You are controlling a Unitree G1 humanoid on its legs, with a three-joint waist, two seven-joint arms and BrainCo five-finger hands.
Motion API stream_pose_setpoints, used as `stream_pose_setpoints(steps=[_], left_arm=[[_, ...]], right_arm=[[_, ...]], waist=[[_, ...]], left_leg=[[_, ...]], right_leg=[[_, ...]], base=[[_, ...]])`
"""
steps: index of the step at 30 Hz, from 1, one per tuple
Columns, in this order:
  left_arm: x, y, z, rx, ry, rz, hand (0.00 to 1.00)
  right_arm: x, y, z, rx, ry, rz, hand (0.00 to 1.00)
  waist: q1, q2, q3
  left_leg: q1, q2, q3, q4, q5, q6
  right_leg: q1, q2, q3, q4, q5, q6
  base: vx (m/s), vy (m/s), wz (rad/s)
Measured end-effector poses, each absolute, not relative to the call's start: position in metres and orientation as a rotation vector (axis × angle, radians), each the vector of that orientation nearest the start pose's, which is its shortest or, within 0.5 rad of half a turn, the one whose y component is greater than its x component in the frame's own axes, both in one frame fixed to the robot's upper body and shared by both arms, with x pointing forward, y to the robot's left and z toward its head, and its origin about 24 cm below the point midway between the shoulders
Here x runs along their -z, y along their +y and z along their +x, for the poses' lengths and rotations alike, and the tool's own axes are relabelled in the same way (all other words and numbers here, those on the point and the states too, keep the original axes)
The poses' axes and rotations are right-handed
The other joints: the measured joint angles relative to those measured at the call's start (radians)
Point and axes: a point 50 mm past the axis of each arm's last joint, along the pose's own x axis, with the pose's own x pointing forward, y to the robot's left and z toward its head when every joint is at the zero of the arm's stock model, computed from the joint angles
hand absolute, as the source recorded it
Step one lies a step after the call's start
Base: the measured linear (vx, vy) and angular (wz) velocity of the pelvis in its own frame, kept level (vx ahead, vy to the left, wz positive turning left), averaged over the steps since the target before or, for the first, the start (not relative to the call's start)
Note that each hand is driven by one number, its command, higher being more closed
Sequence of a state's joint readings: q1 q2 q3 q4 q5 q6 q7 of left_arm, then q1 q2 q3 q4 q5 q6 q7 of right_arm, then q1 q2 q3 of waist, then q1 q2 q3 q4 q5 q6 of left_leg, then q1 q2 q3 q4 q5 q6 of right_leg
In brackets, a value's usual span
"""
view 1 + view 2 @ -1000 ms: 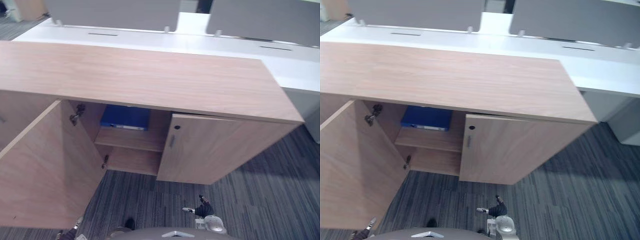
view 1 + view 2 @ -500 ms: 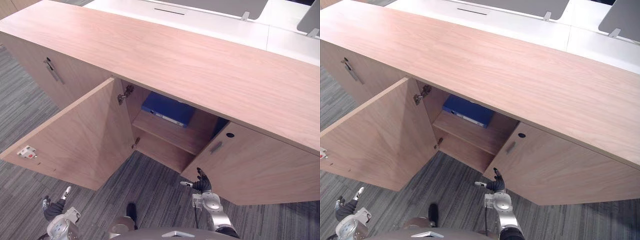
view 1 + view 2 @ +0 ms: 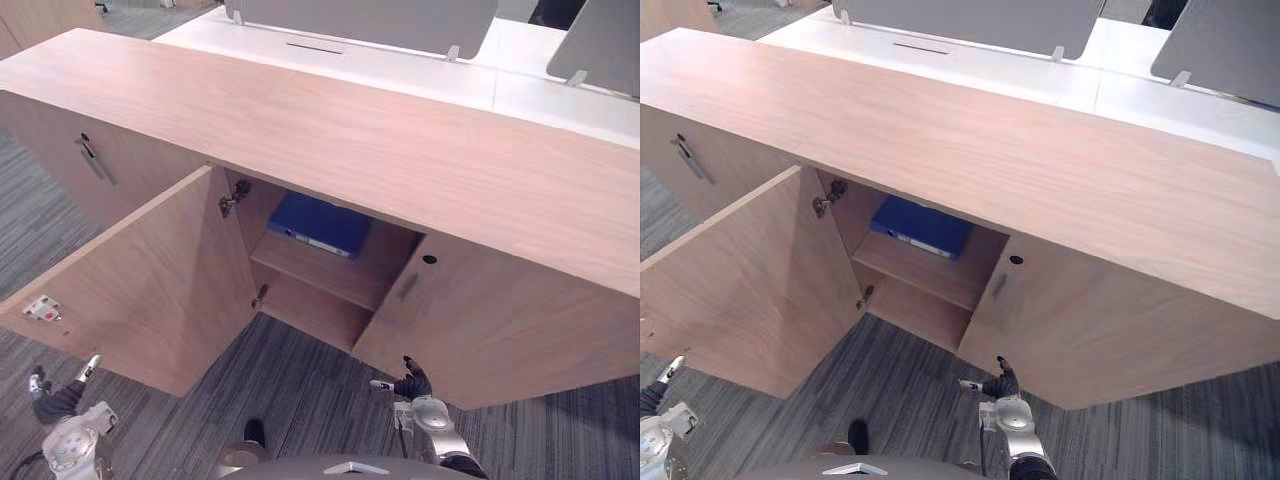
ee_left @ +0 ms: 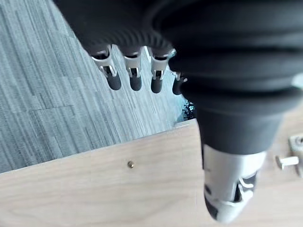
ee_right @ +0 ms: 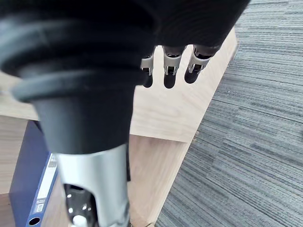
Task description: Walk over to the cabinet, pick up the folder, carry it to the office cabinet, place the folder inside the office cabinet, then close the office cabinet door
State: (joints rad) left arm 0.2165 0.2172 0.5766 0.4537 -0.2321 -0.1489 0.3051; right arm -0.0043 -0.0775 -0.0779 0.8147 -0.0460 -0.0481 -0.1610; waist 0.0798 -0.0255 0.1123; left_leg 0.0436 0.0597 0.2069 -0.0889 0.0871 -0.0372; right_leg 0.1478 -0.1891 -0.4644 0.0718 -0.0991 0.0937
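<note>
A blue folder (image 3: pixel 320 225) lies flat on the upper shelf inside the wooden office cabinet (image 3: pixel 350 140), seen through the open left door (image 3: pixel 150 290). Its spine with a white label also appears in the right wrist view as the folder (image 5: pixel 28 179). My left hand (image 3: pixel 58 402) hangs low at the lower left, in front of the open door, open and empty, its fingers (image 4: pixel 135 78) straight over the carpet. My right hand (image 3: pixel 412 385) hangs in front of the closed right door (image 3: pixel 500 330), open and empty, with fingers (image 5: pixel 169 71) relaxed.
The open door swings out towards me over grey striped carpet (image 3: pixel 310 390). A further closed door with a metal handle (image 3: pixel 95 160) is at the cabinet's left. Behind the cabinet stand a white desk (image 3: pixel 430 75) and grey dividers (image 3: pixel 370 20).
The whole picture has shifted as the camera moved; the cabinet now sits a little lower and more centred. The folder stays on the shelf and both hands stay low and empty.
</note>
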Motion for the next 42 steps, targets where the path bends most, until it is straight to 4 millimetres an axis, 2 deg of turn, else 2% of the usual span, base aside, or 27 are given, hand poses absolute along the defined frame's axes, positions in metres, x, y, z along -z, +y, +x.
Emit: stream_pose_setpoints(steps=[4,8,12,15,17,22,31,35,38,42], left_arm=[[0.035,0.365,0.1,-1.126,0.339,0.019,0.0],[0.02,0.386,0.091,-1.192,0.292,0.042,0.0],[-0.01,0.412,0.096,-1.183,0.222,0.144,0.0],[-0.025,0.422,0.107,-1.157,0.189,0.196,0.0],[-0.028,0.424,0.115,-1.132,0.182,0.204,0.0],[-0.027,0.416,0.132,-1.045,0.184,0.225,0.0],[-0.021,0.407,0.136,-0.988,0.214,0.251,0.0],[-0.007,0.381,0.147,-0.862,0.24,0.237,0.0],[0.001,0.377,0.141,-0.878,0.263,0.215,0.0],[0.013,0.366,0.136,-0.848,0.304,0.202,0.0]], right_arm=[[0.121,-0.201,0.172,0.239,0.779,-0.16,0.0],[0.123,-0.202,0.169,0.238,0.797,-0.161,0.0],[0.123,-0.199,0.169,0.214,0.798,-0.171,0.0],[0.124,-0.199,0.169,0.209,0.799,-0.174,0.0],[0.123,-0.199,0.169,0.205,0.797,-0.18,0.0],[0.122,-0.207,0.169,0.212,0.795,-0.203,0.0],[0.127,-0.211,0.156,0.225,0.83,-0.205,0.0],[0.126,-0.213,0.156,0.238,0.829,-0.199,0.0],[0.127,-0.214,0.154,0.24,0.833,-0.199,0.0],[0.127,-0.212,0.155,0.238,0.833,-0.196,0.0]], waist=[[0.002,0.003,0.001],[0.003,-0.005,-0.001],[0.007,-0.008,-0.003],[0.008,-0.007,-0.002],[0.008,-0.006,-0.003],[0.008,-0.007,-0.003],[0.021,-0.012,-0.008],[0.014,-0.013,-0.01],[0.004,-0.019,-0.018],[0.009,-0.018,-0.019]], left_leg=[[0.009,0.003,0.013,0.0,-0.005,-0.008],[0.01,0.001,0.015,0.0,-0.009,-0.004],[0.015,-0.001,0.02,0.0,-0.009,-0.006],[0.03,-0.002,0.028,0.0,-0.012,-0.006],[0.032,-0.002,0.03,0.0,-0.013,-0.008],[0.032,-0.001,0.035,0.0,-0.016,-0.011],[0.039,0.0,0.043,0.0,-0.019,-0.014],[0.041,0.0,0.045,0.0,-0.019,-0.014],[0.042,0.0,0.049,0.0,-0.019,-0.014],[0.042,0.0,0.052,0.001,-0.019,-0.013]], right_leg=[[0.0,0.004,0.028,-0.012,0.002,-0.002],[0.0,0.009,0.053,-0.018,0.002,-0.003],[0.009,0.013,0.064,-0.031,0.015,-0.005],[0.024,0.015,0.072,-0.046,0.024,-0.003],[0.027,0.016,0.074,-0.049,0.024,-0.003],[0.025,0.017,0.08,-0.051,0.024,-0.003],[0.024,0.017,0.094,-0.05,0.019,-0.012],[0.024,0.017,0.098,-0.049,0.02,-0.012],[0.023,0.017,0.1,-0.05,0.02,-0.012],[0.022,0.016,0.103,-0.05,0.022,-0.011]], base=[[-0.09,0.016,-0.11],[-0.01,0.002,-0.01],[0.04,-0.001,-0.04],[0.06,-0.007,-0.07],[0.04,-0.008,-0.03],[0.0,-0.002,-0.01],[-0.01,-0.002,-0.02],[0.0,0.0,0.0],[0.0,0.0,0.0],[0.0,0.0,0.0]])
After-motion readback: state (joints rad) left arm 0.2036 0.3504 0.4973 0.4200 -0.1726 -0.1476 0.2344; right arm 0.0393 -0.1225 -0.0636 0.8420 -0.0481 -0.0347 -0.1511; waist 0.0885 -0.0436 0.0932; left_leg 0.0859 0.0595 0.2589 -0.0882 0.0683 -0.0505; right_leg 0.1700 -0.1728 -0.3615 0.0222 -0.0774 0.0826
